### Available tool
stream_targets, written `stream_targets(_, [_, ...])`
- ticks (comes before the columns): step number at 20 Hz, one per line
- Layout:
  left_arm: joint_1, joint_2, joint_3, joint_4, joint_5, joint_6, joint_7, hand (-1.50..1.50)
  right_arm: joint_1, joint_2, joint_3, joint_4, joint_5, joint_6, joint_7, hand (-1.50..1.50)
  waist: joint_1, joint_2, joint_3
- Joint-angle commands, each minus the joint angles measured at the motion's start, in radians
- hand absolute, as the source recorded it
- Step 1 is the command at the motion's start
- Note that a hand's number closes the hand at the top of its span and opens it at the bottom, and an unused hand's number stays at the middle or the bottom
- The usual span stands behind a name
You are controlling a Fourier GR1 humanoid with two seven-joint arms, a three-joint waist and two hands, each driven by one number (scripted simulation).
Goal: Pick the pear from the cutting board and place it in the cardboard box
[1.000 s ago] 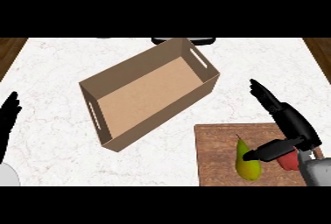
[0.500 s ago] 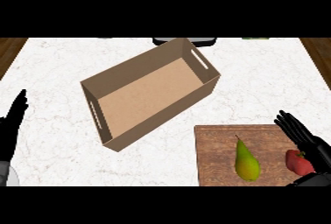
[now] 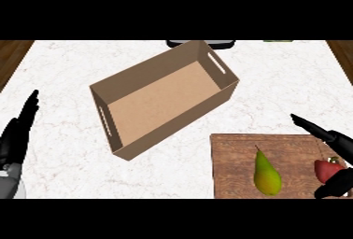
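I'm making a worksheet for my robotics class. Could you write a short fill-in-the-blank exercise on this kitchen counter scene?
1. The pear lies on the ____.
2. The cardboard box holds ____.
3. The red fruit lies to the ____ of the pear, near the right hand.
4. The left hand shows at the view's ____ edge, fingers straight.

Missing words: cutting board; nothing; right; left
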Motion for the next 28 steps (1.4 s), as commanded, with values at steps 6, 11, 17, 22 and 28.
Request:
stream_targets(6, [0.0,-0.047,0.007,0.036,-0.041,0.006,-0.018,0.0,-0.139,-0.049,0.164,0.016,0.206,0.126,0.046,-1.5,-0.003,-0.002,0.0])
stream_targets(11, [0.053,-0.054,0.028,-0.022,-0.074,0.006,-0.014,0.0,-0.216,0.018,0.162,-0.017,0.203,0.212,0.198,-1.5,-0.003,-0.004,0.0])
stream_targets(17, [0.027,-0.085,0.087,-0.035,-0.111,-0.052,0.031,0.0,-0.198,0.076,0.135,0.005,0.324,0.186,0.169,-1.5,-0.008,-0.003,0.001])
stream_targets(22, [-0.05,-0.119,0.116,0.066,-0.156,-0.069,0.026,0.0,-0.176,0.127,0.121,-0.03,0.359,0.19,0.21,-1.5,-0.014,-0.003,0.001])
stream_targets(28, [-0.013,-0.158,0.105,-0.032,-0.201,-0.06,0.078,0.0,-0.159,0.133,0.103,-0.048,0.365,0.224,0.161,-1.5,-0.013,-0.003,0.001])
